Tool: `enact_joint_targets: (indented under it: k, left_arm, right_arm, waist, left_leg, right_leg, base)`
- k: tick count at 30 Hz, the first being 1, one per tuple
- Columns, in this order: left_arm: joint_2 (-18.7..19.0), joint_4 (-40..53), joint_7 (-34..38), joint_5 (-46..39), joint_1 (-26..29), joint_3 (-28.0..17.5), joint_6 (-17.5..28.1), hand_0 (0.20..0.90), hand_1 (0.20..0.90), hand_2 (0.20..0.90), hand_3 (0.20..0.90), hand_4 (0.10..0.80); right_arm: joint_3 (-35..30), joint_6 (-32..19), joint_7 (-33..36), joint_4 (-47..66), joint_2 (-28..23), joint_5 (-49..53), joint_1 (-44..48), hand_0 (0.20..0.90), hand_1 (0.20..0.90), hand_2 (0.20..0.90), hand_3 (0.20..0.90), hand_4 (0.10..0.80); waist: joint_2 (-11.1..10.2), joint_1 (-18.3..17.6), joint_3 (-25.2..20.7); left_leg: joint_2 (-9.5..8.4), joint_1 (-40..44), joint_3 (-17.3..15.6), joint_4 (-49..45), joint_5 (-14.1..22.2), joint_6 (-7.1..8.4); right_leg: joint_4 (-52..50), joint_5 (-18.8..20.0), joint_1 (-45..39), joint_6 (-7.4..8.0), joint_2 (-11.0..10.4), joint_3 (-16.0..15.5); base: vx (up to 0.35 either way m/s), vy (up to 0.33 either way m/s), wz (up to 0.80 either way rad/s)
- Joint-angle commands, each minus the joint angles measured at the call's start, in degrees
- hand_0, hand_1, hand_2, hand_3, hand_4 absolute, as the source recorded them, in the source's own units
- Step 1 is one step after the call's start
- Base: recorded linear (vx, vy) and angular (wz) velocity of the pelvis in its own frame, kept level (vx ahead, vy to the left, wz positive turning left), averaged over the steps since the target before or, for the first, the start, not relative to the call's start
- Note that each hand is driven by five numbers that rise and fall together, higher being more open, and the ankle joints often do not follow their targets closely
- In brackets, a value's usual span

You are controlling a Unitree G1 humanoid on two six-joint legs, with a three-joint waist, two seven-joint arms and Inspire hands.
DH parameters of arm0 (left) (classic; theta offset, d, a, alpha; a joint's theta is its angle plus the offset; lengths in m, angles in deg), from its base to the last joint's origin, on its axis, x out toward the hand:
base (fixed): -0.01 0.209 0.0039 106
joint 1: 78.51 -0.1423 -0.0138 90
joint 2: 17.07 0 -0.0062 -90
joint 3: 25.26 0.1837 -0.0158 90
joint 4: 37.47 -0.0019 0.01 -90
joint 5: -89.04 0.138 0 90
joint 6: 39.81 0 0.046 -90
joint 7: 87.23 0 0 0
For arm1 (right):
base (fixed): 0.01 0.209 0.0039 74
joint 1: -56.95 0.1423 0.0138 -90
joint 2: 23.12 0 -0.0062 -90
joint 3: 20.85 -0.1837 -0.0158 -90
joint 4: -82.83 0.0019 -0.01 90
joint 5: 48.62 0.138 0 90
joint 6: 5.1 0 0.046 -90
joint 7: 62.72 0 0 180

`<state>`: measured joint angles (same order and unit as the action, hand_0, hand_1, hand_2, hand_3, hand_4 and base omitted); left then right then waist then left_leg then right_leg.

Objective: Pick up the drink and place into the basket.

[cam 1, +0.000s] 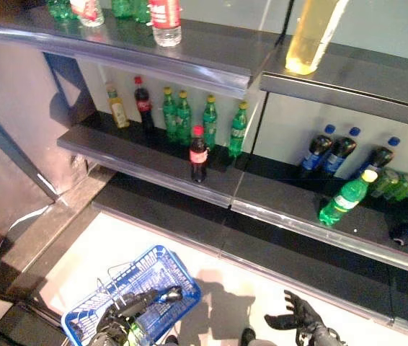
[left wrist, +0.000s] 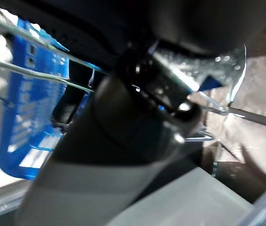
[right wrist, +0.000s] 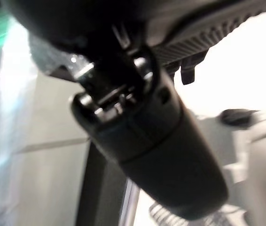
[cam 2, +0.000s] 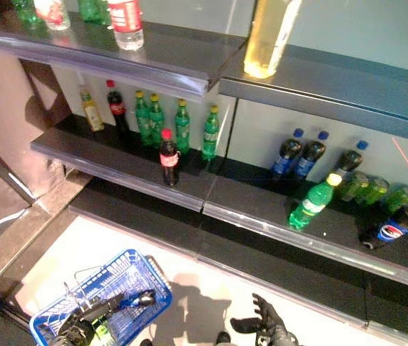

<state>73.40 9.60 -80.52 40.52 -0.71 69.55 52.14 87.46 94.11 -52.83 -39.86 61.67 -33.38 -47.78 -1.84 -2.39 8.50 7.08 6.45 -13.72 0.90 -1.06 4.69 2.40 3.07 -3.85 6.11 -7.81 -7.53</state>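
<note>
My left hand [cam 1: 128,308] is shut on the thin wire handles [left wrist: 39,70] of the blue basket [cam 1: 150,274] and holds it low at the left, off the floor. Something green [cam 1: 133,333] shows in the basket by that hand; I cannot tell what it is. My right hand [cam 1: 298,313] is open and empty, low at the right, well below the shelves. A cola bottle with a red cap [cam 1: 198,154] stands alone at the front of the middle shelf [cam 1: 139,162]. Green bottles [cam 1: 182,115] stand in a row behind it.
A green bottle [cam 1: 344,197] stands on the lower right shelf [cam 1: 319,231] among dark blue-capped bottles [cam 1: 326,151]. The top shelf [cam 1: 189,65] holds a red-labelled bottle [cam 1: 166,18] and a tall yellow bottle [cam 1: 311,32]. A brown wall [cam 1: 16,108] stands at the left.
</note>
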Motion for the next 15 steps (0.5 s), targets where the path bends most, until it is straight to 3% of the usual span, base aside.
enact_joint_targets:
  k: [1, 3, 5, 7, 8, 10, 13, 15]
  left_arm:
    - [-1.3, 4.1, -2.8, 2.8, 0.8, 0.1, 6.6, 0.300, 0.300, 0.300, 0.200, 0.100]
    - [-2.5, 1.4, -3.1, 2.4, 0.7, -0.1, 7.6, 0.300, 0.300, 0.300, 0.200, 0.100]
    - [-3.0, 0.3, -3.4, 1.1, 0.6, -0.2, 7.3, 0.300, 0.300, 0.300, 0.200, 0.100]
    - [-4.4, -3.1, -4.0, -0.2, 1.4, -1.6, 6.0, 0.300, 0.300, 0.300, 0.200, 0.100]
    - [-5.8, -5.3, -2.8, -2.0, 2.3, -2.5, 6.0, 0.300, 0.300, 0.300, 0.200, 0.100]
    - [-6.7, -7.5, -2.4, -5.5, 3.0, -3.0, 6.1, 0.300, 0.300, 0.300, 0.200, 0.100]
    - [-8.0, -12.9, -3.6, -7.0, 4.3, -4.4, 6.0, 0.300, 0.300, 0.300, 0.200, 0.100]
    - [-7.7, -14.9, -3.3, -4.1, 5.3, -3.9, 5.7, 0.300, 0.300, 0.300, 0.200, 0.100]
  right_arm:
    - [-1.2, -3.5, 1.8, -1.1, 0.3, -1.4, 4.4, 0.900, 0.900, 0.900, 0.900, 0.800]
    - [-1.9, -3.3, 0.2, -6.2, 0.5, -2.3, 4.7, 0.900, 0.900, 0.900, 0.900, 0.800]
    - [-2.1, -4.0, -0.5, -8.0, 0.6, -2.7, 4.8, 0.900, 0.900, 0.900, 0.900, 0.800]
    - [-2.0, -4.4, -0.3, -11.3, 0.6, -4.9, 5.7, 0.900, 0.900, 0.900, 0.900, 0.800]
    - [-1.3, -4.0, -0.5, -12.8, 0.9, -5.7, 7.4, 0.900, 0.900, 0.900, 0.900, 0.800]
    - [-0.9, -4.0, -0.7, -14.3, 1.4, -4.3, 8.8, 0.900, 0.900, 0.900, 0.900, 0.800]
    - [-1.0, -5.5, -0.5, -19.0, 3.1, -4.5, 10.4, 0.900, 0.900, 0.900, 0.900, 0.800]
    - [-0.7, -7.1, 0.9, -21.3, 4.0, -4.8, 10.9, 0.900, 0.900, 0.900, 0.900, 0.800]
  waist:
    - [-0.6, 0.8, 0.4]
    - [-0.4, 0.8, 0.4]
    - [-0.3, 1.0, 0.4]
    - [-1.0, 1.9, 0.9]
    - [-1.3, 3.2, 1.1]
    - [-1.6, 3.8, 0.6]
    - [-1.3, 3.8, 0.1]
    - [-1.4, 3.1, -0.3]
  left_leg:
    - [3.75, -3.2, 1.2, -7.8, -0.2, 2.00]
    - [5.14, -4.3, 2.4, -10.2, -2.1, 2.32]
    - [5.24, -5.3, 3.2, -12.0, -3.3, 2.36]
    - [0.22, -8.2, 8.0, -18.2, -0.7, 0.30]
    - [-6.18, -9.1, 11.2, -20.4, 3.7, -2.10]
    - [-10.56, -9.7, 12.9, -20.5, 5.7, -3.71]
    - [-14.23, -8.8, 13.7, -18.9, 7.7, -5.25]
    - [-14.02, -7.6, 12.7, -17.1, 9.2, -5.62]
  right_leg:
    - [-1.5, -1.6, -0.6, -1.28, 1.0, -0.1]
    - [-1.7, -2.3, -0.3, -2.69, 2.4, 0.0]
    - [-1.8, -2.5, -0.3, -3.27, 3.1, 0.3]
    - [-1.5, -2.1, -0.5, -3.84, 3.1, 0.7]
    - [-1.0, -1.2, -0.3, -3.44, 3.1, 1.9]
    - [-0.8, -0.5, 0.5, -3.12, 3.5, 3.5]
    - [-1.5, 0.1, 1.8, -2.57, 4.8, 5.8]
    - [-1.5, 0.0, 1.9, -2.64, 5.1, 6.3]
  base:
    - [-0.032, -0.228, -0.22]
    - [-0.036, -0.209, -0.29]
    - [-0.036, -0.144, -0.49]
    - [-0.044, -0.133, -0.49]
    - [-0.024, -0.072, -0.48]
    - [-0.021, -0.034, -1.08]
    - [-0.026, 0.044, -1.33]
    - [-0.069, 0.082, -0.87]
